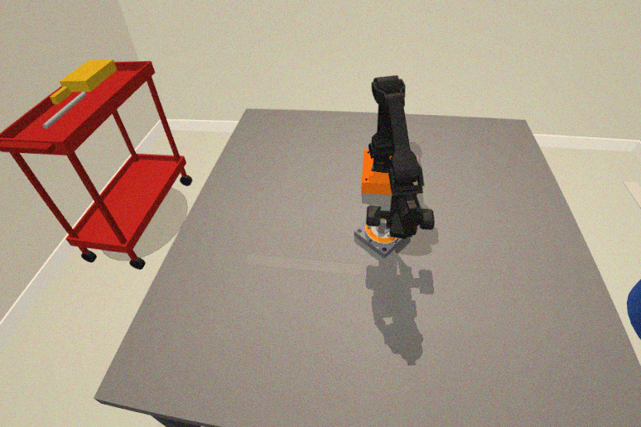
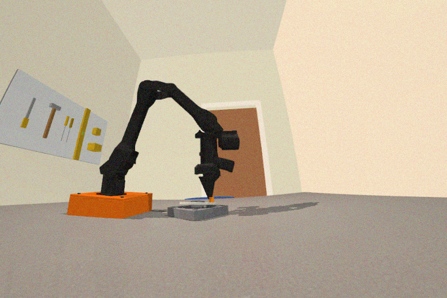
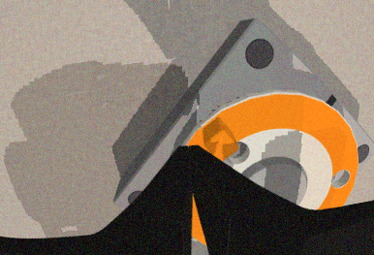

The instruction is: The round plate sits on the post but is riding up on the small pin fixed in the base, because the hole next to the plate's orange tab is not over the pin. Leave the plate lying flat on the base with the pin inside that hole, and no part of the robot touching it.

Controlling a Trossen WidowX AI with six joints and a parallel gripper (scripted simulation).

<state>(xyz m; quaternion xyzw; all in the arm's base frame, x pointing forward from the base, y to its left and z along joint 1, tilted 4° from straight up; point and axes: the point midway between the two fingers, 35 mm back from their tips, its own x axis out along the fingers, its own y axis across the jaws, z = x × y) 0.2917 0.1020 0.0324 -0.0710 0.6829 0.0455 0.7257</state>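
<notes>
Just ahead of the closed, empty claw (image 3: 192, 159), with tips against the orange tab (image 3: 218, 138) of the plate (image 3: 314, 125) on the base (image 3: 256, 41): nudge gently sideways, rotating slowly until hole meets pin, then lift away.

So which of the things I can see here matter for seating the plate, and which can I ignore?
Part of the job:
- round plate with its orange tab
- grey base
- gripper, shut, empty, tips at the tab

Just lying about:
- red cart with yellow block and grey rod
- tool board
- door
</notes>
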